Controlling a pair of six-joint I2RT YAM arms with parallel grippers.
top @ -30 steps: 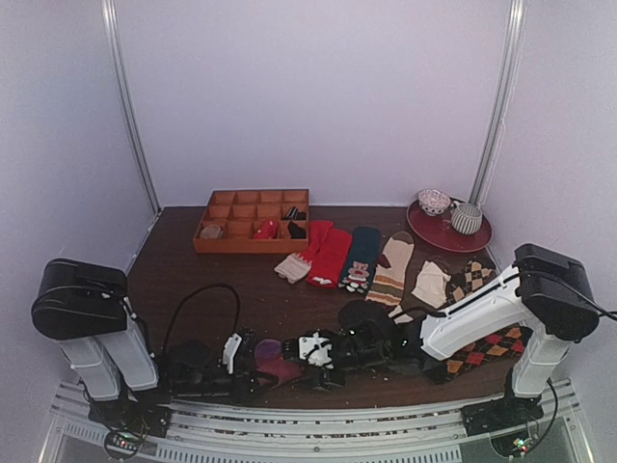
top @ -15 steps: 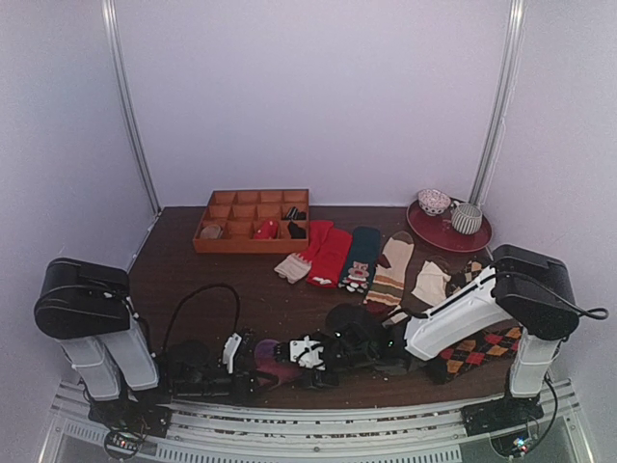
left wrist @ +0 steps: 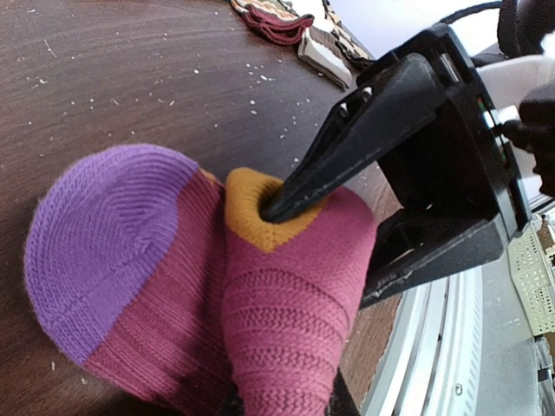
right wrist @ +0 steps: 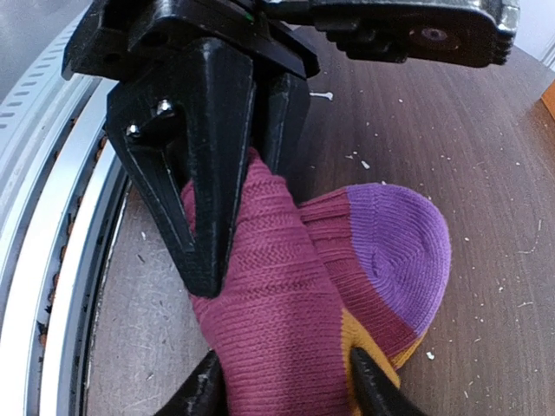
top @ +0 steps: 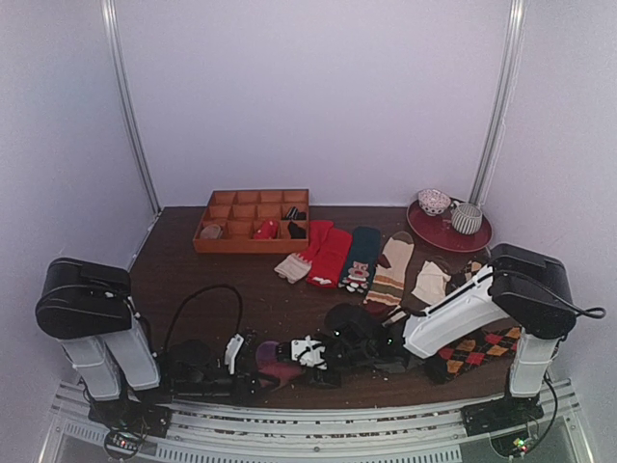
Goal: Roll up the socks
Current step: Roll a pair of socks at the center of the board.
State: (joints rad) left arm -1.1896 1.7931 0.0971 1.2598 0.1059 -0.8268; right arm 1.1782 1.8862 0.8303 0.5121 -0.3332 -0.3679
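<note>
So the right jaws just slid in and narrowed either side of the sock (right wrist: pixel 277 286), can't tell if they're gripping yet. The left jaws stay clamped on it. Guessing the cuff (left wrist: pixel 247 195) gets tucked next.

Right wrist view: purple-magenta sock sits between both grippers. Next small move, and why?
Probably close the right gripper on the sock. It straddles the magenta fold, with one tip poking into it in the left wrist view, but a firm pinch isn't evident. The left gripper is shut on the sock's other end, so it looks anchored for the right to grip and turn.
</note>
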